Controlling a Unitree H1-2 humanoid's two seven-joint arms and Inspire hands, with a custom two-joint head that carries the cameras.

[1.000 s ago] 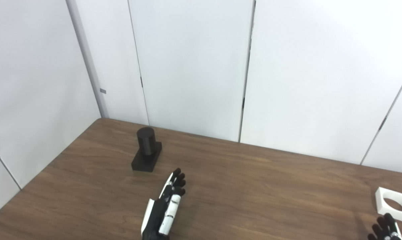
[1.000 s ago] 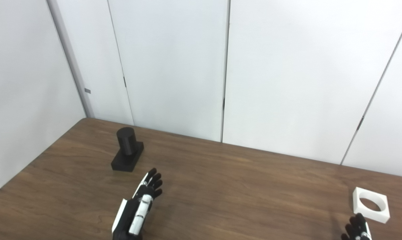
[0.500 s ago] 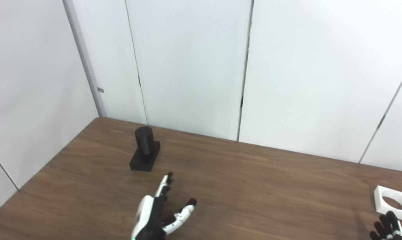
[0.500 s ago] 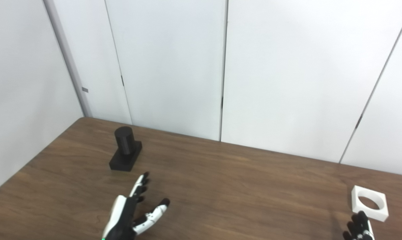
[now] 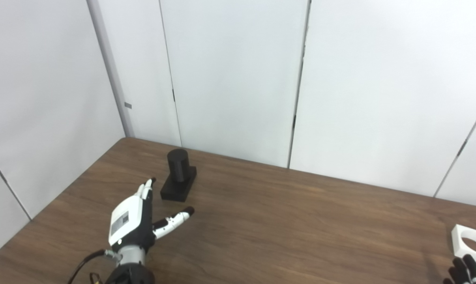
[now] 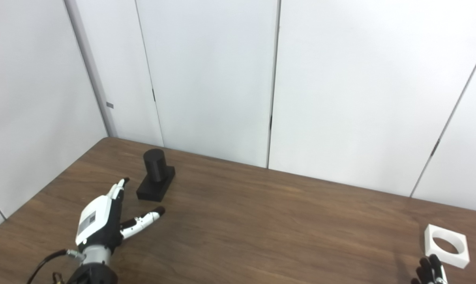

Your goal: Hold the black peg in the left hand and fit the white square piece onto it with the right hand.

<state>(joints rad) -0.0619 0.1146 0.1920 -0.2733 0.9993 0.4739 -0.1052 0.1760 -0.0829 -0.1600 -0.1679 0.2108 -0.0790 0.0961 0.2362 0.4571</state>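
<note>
My left hand (image 5: 133,223) hangs spread, thumb out, just short of the peg (image 5: 177,165), which stands far-left on its block base. It looks rigid and light (likely plastic), so I'd wrap the base. The square (image 6: 446,245) lies far right; only the fingertips of my right hand (image 6: 430,273) show, so I can't tell its state.

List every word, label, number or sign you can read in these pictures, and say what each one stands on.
No text can be read.
Sticker on the back of the left hand: its print is too small and blurred to read.
Black peg, white square piece, table: no markings show.
</note>
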